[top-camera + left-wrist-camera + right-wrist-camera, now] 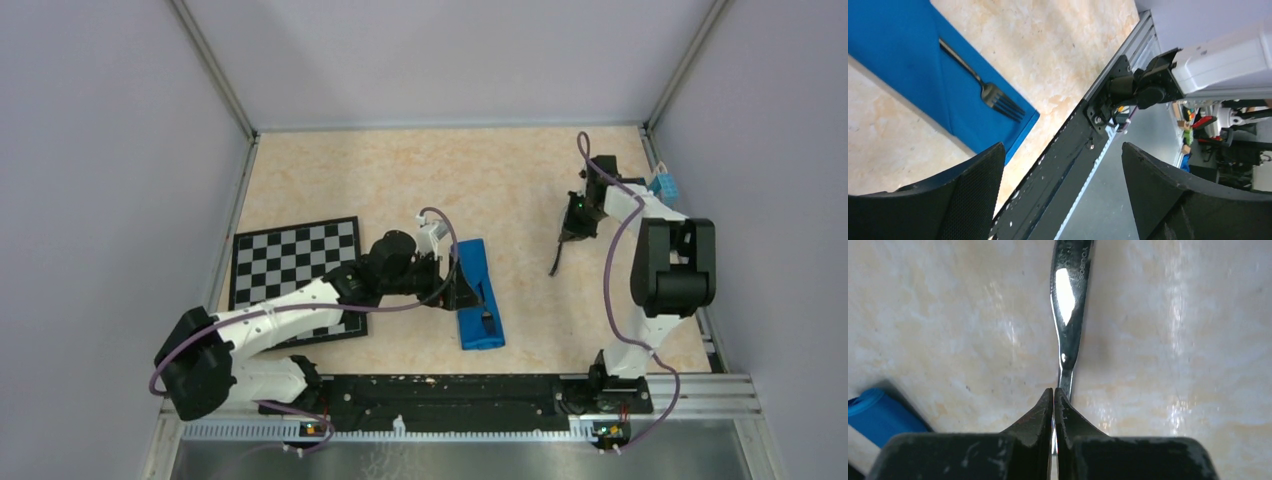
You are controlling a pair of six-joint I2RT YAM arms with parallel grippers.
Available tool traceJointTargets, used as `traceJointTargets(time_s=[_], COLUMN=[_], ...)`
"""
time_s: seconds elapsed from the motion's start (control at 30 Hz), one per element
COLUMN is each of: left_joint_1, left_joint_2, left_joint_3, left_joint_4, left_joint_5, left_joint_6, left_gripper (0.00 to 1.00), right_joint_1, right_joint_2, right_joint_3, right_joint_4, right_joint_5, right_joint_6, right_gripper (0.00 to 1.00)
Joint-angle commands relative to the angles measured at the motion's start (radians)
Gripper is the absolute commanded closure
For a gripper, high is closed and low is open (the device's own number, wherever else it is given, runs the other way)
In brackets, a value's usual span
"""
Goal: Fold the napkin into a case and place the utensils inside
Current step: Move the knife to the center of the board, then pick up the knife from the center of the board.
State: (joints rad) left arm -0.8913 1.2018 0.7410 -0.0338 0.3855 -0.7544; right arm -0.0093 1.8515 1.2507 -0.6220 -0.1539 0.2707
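Note:
The napkin lies folded as a narrow blue case (478, 295) at the table's middle, also in the left wrist view (903, 55). A thin dark fork (983, 87) lies on it with its tines towards the near end; it shows as a dark mark from above (487, 318). My left gripper (462, 290) is open and empty just left of the case, with its jaws wide apart (1063, 150). My right gripper (575, 232) is shut but empty above the silver-grey utensil (1070, 295), which lies on the table (556, 260), right of the case. The fingertips (1054, 392) are just above its narrow part.
A black-and-white chessboard (295, 265) lies at the left, partly under the left arm. A small light-blue object (665, 185) sits at the right wall. The black rail (450, 395) runs along the near edge. A blue object shows in the right wrist view.

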Motion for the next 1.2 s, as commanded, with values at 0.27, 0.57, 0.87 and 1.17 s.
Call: traceJointTargets(time_s=[0.27,0.57,0.87,1.17], left_joint_1=[-0.001,-0.011,-0.011,-0.011], left_joint_2=[0.184,0.068,-0.085,-0.167], left_joint_3=[0.072,0.008,-0.013,-0.038], left_joint_4=[0.226,0.261,0.171,0.157], left_joint_5=[0.041,0.033,0.025,0.017], left_joint_6=[-0.07,-0.072,0.026,0.081], left_gripper=[0.13,0.12,0.11,0.1], right_joint_1=[0.003,0.035,0.04,0.088], right_joint_2=[-0.286,-0.028,0.082,0.221], right_joint_3=[-0.211,0.015,0.116,0.256], right_joint_4=[0.085,-0.219,-0.243,-0.318], right_joint_5=[0.034,0.077,0.05,0.149], right_joint_6=[0.101,0.026,0.002,0.055], right_gripper=[0.89,0.7,0.64,0.58])
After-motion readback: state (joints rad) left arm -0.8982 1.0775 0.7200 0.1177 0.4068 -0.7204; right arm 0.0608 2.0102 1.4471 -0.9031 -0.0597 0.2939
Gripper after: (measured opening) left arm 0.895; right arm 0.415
